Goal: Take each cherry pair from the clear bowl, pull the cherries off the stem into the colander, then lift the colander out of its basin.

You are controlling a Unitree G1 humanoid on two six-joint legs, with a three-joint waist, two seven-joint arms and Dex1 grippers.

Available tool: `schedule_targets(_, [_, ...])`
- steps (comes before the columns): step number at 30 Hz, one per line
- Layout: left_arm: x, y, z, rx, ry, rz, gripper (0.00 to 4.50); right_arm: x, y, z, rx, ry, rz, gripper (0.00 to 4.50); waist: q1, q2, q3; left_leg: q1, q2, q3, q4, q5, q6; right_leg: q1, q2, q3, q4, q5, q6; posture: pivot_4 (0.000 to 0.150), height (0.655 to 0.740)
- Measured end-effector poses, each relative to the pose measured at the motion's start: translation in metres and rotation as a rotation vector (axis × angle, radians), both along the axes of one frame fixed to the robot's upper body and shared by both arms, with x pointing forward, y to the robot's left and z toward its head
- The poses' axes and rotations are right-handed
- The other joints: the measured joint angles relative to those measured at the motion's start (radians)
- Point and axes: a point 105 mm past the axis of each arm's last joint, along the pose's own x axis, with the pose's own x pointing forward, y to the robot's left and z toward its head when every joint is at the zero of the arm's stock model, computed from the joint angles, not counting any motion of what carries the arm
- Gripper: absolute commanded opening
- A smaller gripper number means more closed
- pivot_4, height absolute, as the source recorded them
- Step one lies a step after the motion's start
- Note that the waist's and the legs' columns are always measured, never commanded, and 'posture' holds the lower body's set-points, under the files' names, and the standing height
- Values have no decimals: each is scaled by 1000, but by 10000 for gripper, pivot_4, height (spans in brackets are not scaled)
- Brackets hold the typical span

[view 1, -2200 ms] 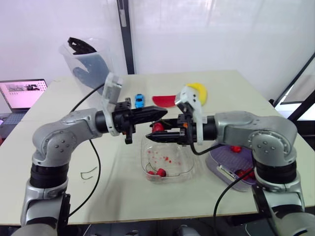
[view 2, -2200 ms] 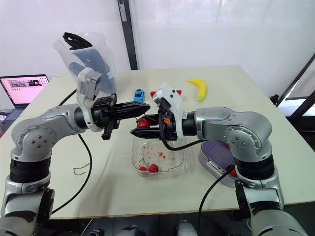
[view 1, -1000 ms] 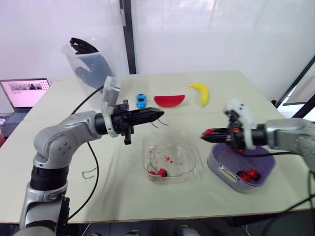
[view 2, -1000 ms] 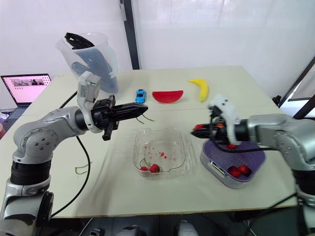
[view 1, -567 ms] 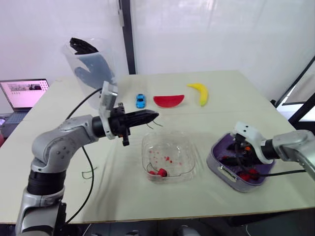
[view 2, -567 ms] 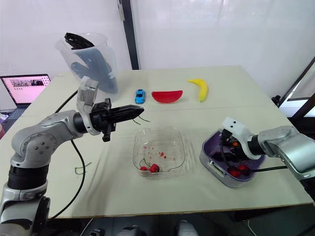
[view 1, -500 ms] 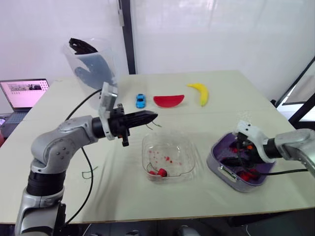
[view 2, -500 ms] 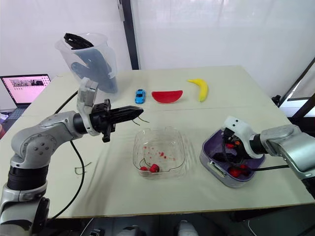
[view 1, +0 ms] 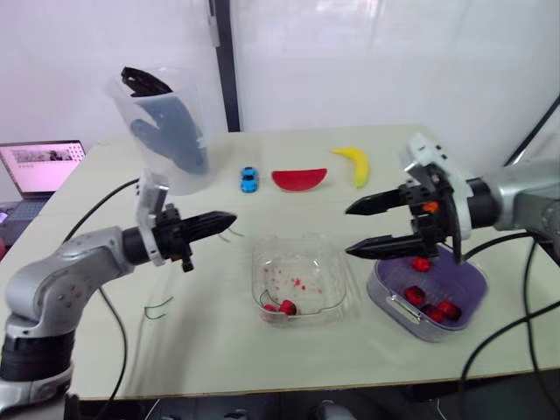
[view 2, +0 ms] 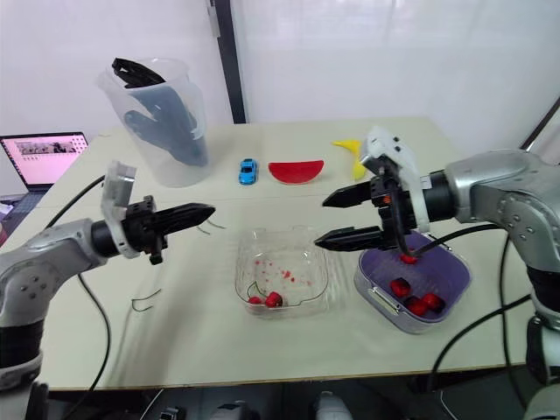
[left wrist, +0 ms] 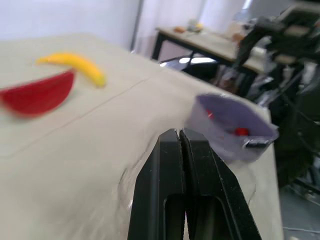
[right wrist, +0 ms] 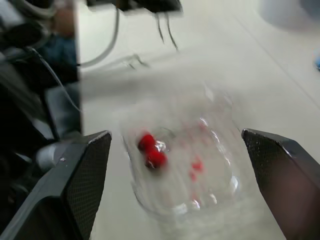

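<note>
A laptop (view 1: 39,166) is sitting open at the far left edge of the surface (view 1: 219,350), and to the right of it a clear pitcher (view 1: 162,131) is standing upright with a dark object inside. The left claw (view 1: 220,220) is hovering above the surface, well to the left of the clear bowl (view 1: 317,261), with its two fingers pressed together and pinching a forked green stem (right wrist: 167,31) that is dangling bare from the tip. A loose stem (view 1: 157,308) is lying on the surface below the left arm. Farther back, a blue toy car (view 1: 248,178) is resting beside a red watermelon slice (view 1: 298,178), with a banana (view 1: 354,164) just to the right of that.

The clear bowl is sitting in the middle, speckled with red juice, and a cherry pair (view 1: 284,306) is lying against its near wall. The right claw (view 1: 348,232) is hanging in the air between the bowl and the purple colander (view 1: 464,276), its fingers spread wide apart and gripping nothing. The colander is standing at the right of the bowl, holding several loose cherries (view 1: 414,295).
</note>
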Motion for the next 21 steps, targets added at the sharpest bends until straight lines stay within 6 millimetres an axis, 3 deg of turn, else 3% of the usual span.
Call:
schedule_targets(5, [-15,32,-44,7,160,135,0,-2,29,-6,47,43,88,44624,17,0,0,-1,0,0,0,-1,2,-1,-1,-1,-1,0,0,1500,7400])
schedule_targets(15, [-30,65,-114,-24,428,365,0,0,38,-11,56,47,105,44624,24,0,0,-1,0,0,0,-3,6,-1,-1,-1,0,0,0,1500,7400])
schedule_targets(18, [-29,78,-125,-8,456,429,9478,0,38,-12,51,47,100,45000,25,0,0,-1,0,0,0,-3,6,-1,-1,-1,0,0,0,1500,7400])
schedule_targets(21, [-27,87,-128,-11,459,467,24651,2,38,-14,39,48,92,45000,26,0,0,-1,0,0,0,-4,6,-1,-2,-1,-1,0,0,1500,7400])
